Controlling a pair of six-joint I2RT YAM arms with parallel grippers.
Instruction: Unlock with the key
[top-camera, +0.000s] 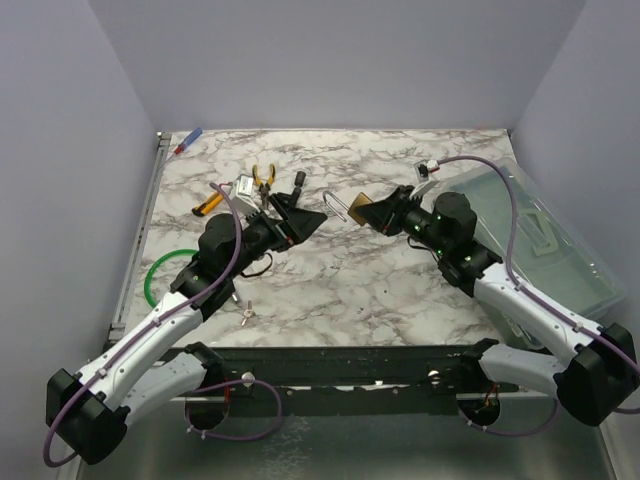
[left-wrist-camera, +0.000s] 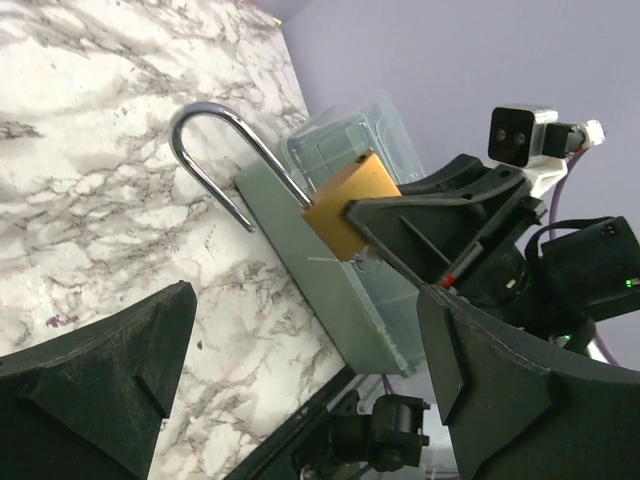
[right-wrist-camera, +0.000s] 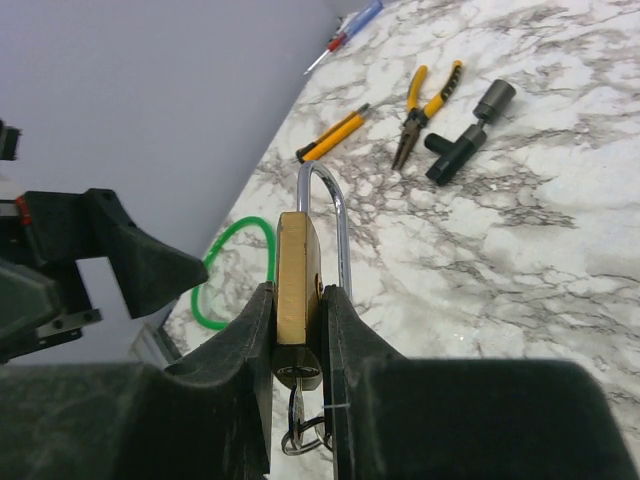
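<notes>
While the right gripper (right-wrist-camera: 298, 297) clamps the brass padlock (right-wrist-camera: 297, 260), its silver shackle (right-wrist-camera: 343, 240) unlatched, the left gripper (left-wrist-camera: 305, 340) gapes wide.

padlock (top-camera: 359, 207) between right fingers (right-wrist-camera: 235, 345), pliers (top-camera: 263, 178) on table (top-camera: 380, 290) behind and left, bin (top-camera: 545, 235) far right

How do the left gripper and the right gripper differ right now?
The left gripper stands wide open; the right gripper is shut. The left gripper holds nothing, while the right gripper clamps the brass padlock by its body, with the key in its bottom end. Shared: both are black, are raised over the marble table, and face each other across the padlock's shackle.
</notes>
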